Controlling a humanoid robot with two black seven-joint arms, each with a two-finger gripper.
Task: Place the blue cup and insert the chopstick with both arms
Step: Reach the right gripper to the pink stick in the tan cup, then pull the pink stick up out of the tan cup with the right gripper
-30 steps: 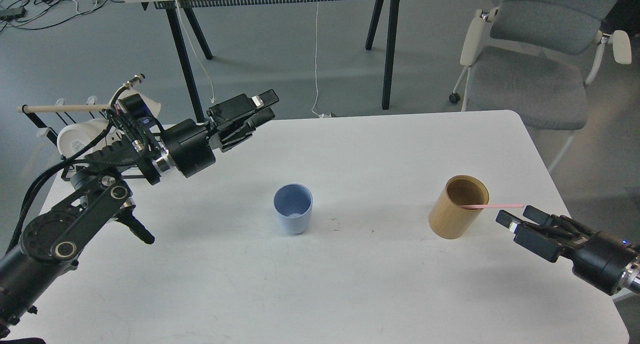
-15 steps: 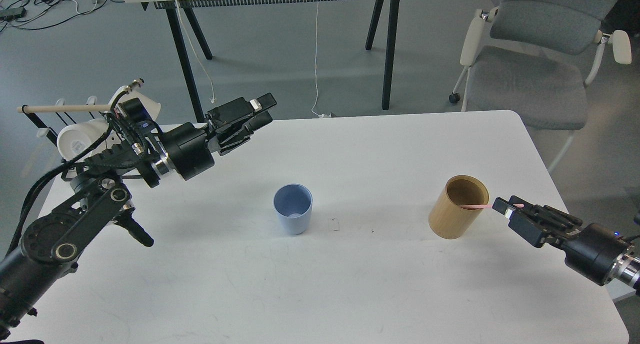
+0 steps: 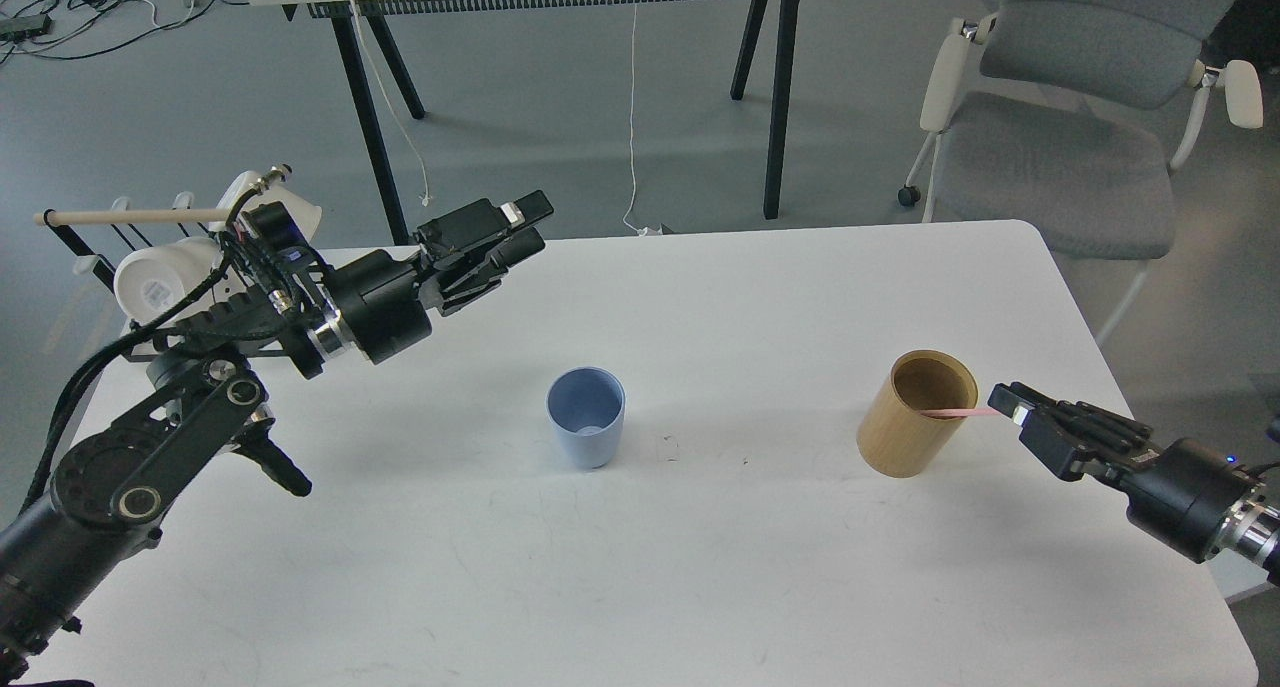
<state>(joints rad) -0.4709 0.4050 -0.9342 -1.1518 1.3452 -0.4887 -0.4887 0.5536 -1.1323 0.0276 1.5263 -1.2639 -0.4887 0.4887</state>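
With the right gripper (image 3: 1006, 407) pinching the chopstick (image 3: 950, 413) at the tan cylinder (image 3: 916, 413), draw it out along its length before swinging left to the blue cup (image 3: 586, 415) mid-table; the left gripper (image 3: 520, 229) hangs slightly spread.

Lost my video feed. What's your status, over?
Left gripper empty, raised behind blue cup. Right gripper at chopstick end, grip unclear. Chopstick in tan cylinder. Nothing between cylinder and cup.
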